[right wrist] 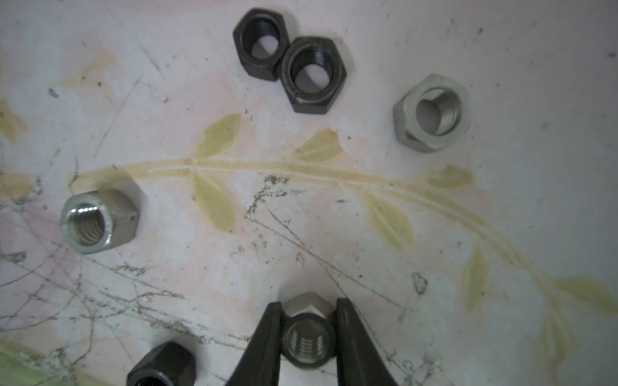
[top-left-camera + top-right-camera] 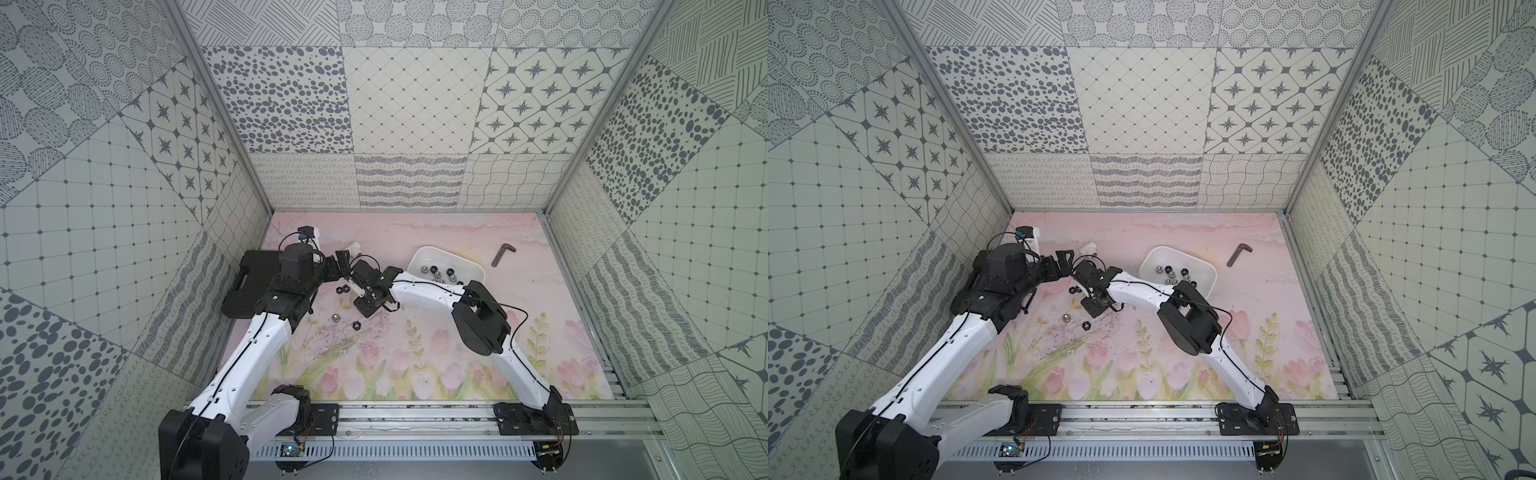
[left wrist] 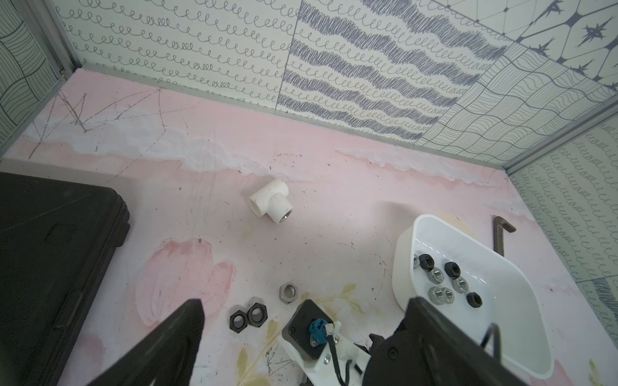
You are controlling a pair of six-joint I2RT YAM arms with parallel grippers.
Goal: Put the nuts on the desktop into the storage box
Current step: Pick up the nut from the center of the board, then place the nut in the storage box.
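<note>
Where the right pincer point(image 1: 308, 304) sat: low over the counter point(image 2: 457, 332), clenched on a silver nut point(image 1: 307, 337).
Left pincer point(image 3: 305, 300): released, jaws wide apart above the counter.
Storage box point(image 2: 419, 254): at two o'clock from the right pincer in both top views, with boxed nuts point(image 2: 436, 272) inside.
Loose on counter: touching black pair point(image 2: 343, 289) at ten o'clock from it; loose silver nut point(image 2: 333, 318) at eight; loose black nut point(image 2: 356, 325) at seven.

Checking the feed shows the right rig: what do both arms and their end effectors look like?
Left arm and right arm match: glossy white link shells, bulky black joint housings, a thin black cable running along each. Left end effector and right end effector have matte black fingers tapering toward the tips.
</note>
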